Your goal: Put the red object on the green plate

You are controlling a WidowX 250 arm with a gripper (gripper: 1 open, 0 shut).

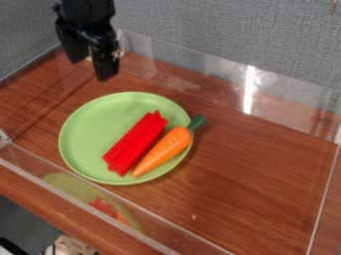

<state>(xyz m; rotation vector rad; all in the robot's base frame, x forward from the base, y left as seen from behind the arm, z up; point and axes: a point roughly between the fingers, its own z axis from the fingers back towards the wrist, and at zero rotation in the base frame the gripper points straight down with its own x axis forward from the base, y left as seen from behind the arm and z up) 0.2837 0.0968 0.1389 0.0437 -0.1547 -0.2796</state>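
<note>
One red object (135, 142) flat on green plate (88, 125), long axis diagonal, gripper (88, 57) released above

One green plate (88, 127) is seen on the table (253, 169), and on it one red object (134, 141) and one orange carrot (170, 146) are counted. One hand (88, 55) is counted at eleven o'clock of the plate.
</note>
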